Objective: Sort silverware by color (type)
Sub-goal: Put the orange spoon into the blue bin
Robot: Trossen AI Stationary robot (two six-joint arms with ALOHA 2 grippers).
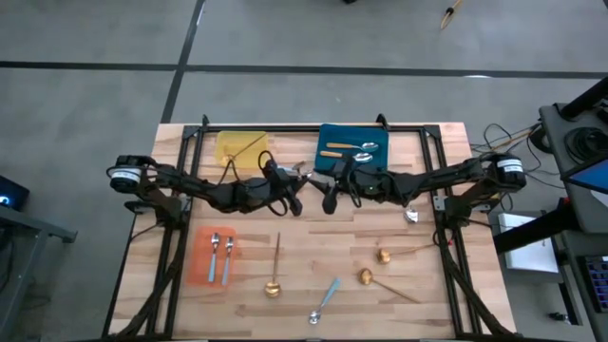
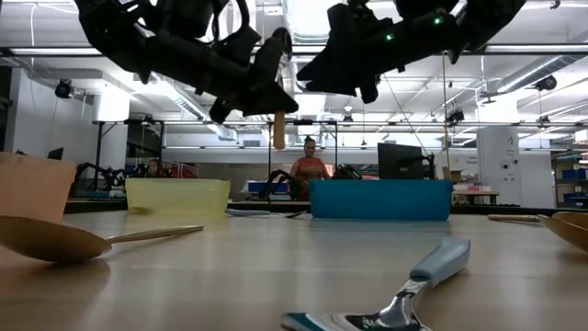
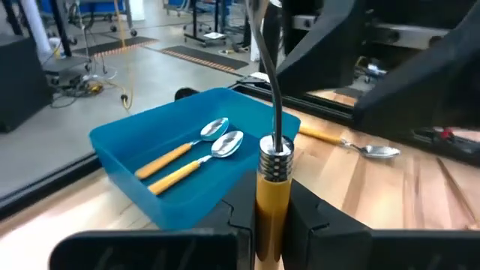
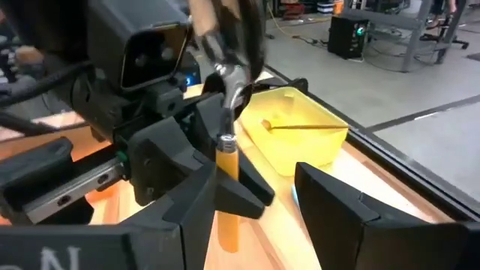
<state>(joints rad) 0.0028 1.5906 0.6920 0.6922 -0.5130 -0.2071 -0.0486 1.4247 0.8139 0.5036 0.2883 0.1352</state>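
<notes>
My left gripper (image 1: 296, 182) is shut on an orange-handled spoon (image 3: 271, 180) in the air above the table's middle. My right gripper (image 1: 328, 195) faces it from the right, open; its fingers (image 4: 337, 202) stand either side of the spoon's upper part. Whether they touch it I cannot tell. The blue tray (image 1: 328, 163) holds two orange-handled spoons (image 3: 187, 154). A gold spoon (image 4: 300, 126) lies in the yellow tray (image 1: 240, 145). Two blue-handled spoons (image 1: 220, 255) lie in the orange tray (image 1: 201, 271). My left gripper pinches the spoon's orange handle (image 3: 271, 187) between its two fingers, just below the metal collar. The fingers come about level from the table's left, across the handle. The spoon stands upright, bowl up, lifted clear of the table, with the handle's free end (image 2: 278, 131) hanging below the fingers.
Loose on the wood lie three gold spoons (image 1: 275, 275) (image 1: 385, 255) (image 1: 366, 277), a blue-handled spoon (image 1: 325, 302) near the front edge, and an orange-handled spoon (image 3: 352, 146) beside the blue tray. A person (image 2: 310, 164) sits in the room beyond the far edge.
</notes>
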